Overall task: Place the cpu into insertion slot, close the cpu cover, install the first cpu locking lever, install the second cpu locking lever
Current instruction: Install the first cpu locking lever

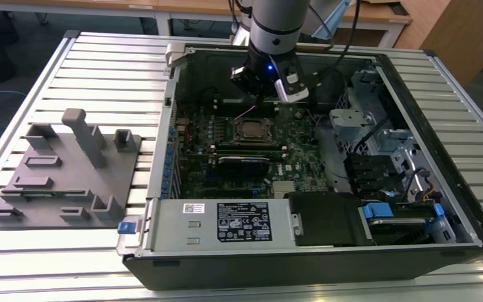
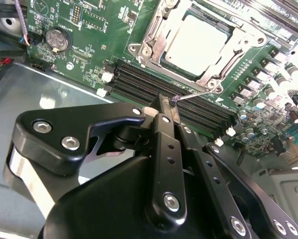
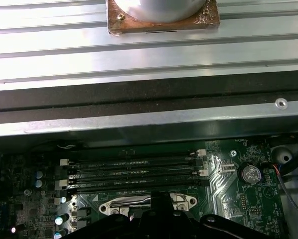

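From where the exterior view looks, an open computer case (image 1: 326, 251) lies flat on a slatted metal surface (image 1: 82, 82). The arm comes down into it from the far side. Its gripper (image 1: 258, 96) hangs low over the green motherboard (image 1: 300, 163), just beyond the insertion slot (image 1: 254, 131). A grey power supply box (image 1: 224, 221) sits at the near edge of the case. On the exterior view's left, a grey fixture tray (image 1: 57, 179) rests on the surface, well apart from the work.

In the second wrist view the cpu (image 2: 201, 40) lies flat in the slot, its pale metal top showing through the square window of the cpu cover (image 2: 157, 29), which is folded down over it. The gripper's (image 2: 167, 105) black fingers (image 2: 163, 129) look drawn together. Right at their tips is the free end of a thin wire locking lever (image 2: 196, 95), which runs along the near side of the socket above the long black memory slots (image 2: 153, 84). I cannot tell whether the tips actually pinch it. A coin battery (image 2: 56, 39) sits off to one side on the board.

In the first wrist view the gripper (image 3: 161, 200) pokes in at the picture's edge, close against the silvery socket frame (image 3: 120, 204). The memory slots (image 3: 134, 172) lie just past it, and then comes the case wall (image 3: 139, 119).
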Available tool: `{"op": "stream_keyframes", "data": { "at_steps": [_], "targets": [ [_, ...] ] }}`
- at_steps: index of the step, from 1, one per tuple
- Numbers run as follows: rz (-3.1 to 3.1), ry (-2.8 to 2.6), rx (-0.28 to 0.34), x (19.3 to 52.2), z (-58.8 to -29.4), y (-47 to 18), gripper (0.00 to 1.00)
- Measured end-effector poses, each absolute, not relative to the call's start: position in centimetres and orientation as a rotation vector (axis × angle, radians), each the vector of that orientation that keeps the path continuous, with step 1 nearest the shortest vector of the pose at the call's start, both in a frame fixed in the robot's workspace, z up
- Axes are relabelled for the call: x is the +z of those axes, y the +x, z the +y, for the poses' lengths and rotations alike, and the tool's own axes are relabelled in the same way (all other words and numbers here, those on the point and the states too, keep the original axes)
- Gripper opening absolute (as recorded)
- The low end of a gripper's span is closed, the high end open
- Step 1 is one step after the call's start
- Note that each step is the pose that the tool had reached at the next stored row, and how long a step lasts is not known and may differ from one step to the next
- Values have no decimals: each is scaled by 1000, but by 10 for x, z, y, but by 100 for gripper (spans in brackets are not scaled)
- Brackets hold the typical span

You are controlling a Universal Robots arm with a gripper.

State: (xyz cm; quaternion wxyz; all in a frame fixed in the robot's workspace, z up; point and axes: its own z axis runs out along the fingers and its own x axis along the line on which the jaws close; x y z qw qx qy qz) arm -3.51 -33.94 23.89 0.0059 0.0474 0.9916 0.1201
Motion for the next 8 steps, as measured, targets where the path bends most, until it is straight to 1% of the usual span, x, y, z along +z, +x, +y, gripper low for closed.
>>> {"op": "stream_keyframes", "data": {
  "at_steps": [8],
  "targets": [
    [3091, 144, 394, 233, -339, -38, 10]
  ]
}}
